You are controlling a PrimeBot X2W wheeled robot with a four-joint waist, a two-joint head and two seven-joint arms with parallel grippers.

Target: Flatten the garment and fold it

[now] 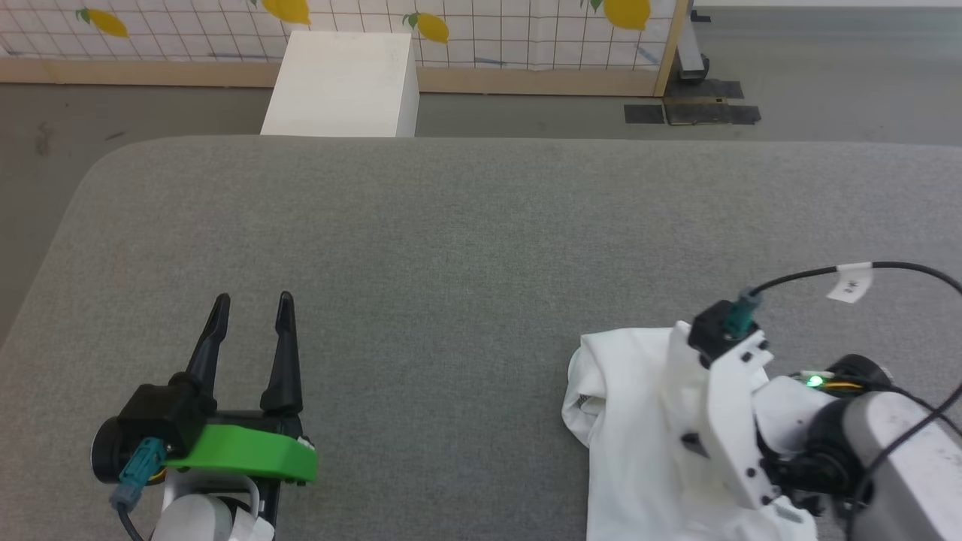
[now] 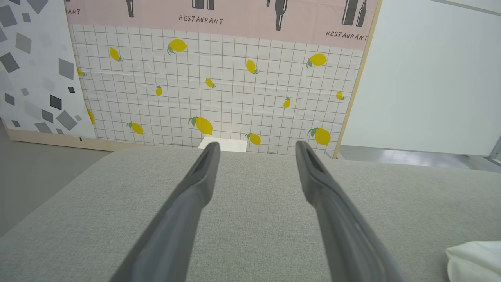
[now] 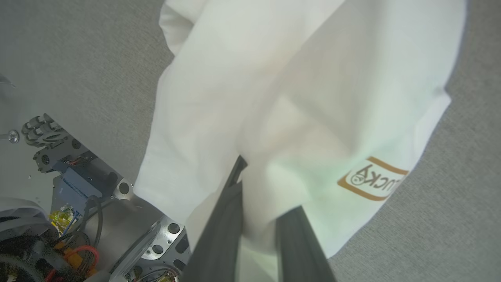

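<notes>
The garment [image 1: 624, 421] is a white shirt lying bunched on the grey padded table [image 1: 451, 240] at the lower right. In the left wrist view a corner of the garment [image 2: 475, 260] shows at the bottom right. My right gripper [image 3: 262, 196] is shut on a fold of the garment [image 3: 274, 78], which hangs over its fingers and bears a brown logo patch [image 3: 372, 178]. The right wrist [image 1: 733, 406] sits on top of the cloth and hides the fingers in the head view. My left gripper [image 1: 254, 300] stands open over bare table at the lower left, far from the shirt, its fingers [image 2: 203, 172] spread wide.
A rigid white box [image 1: 342, 83] stands on the floor beyond the table's far edge, before a lemon-patterned wall panel [image 2: 219, 90]. The table's rounded left corner [image 1: 98, 165] drops to grey floor. The robot's base [image 3: 78, 219] shows below the table's near edge.
</notes>
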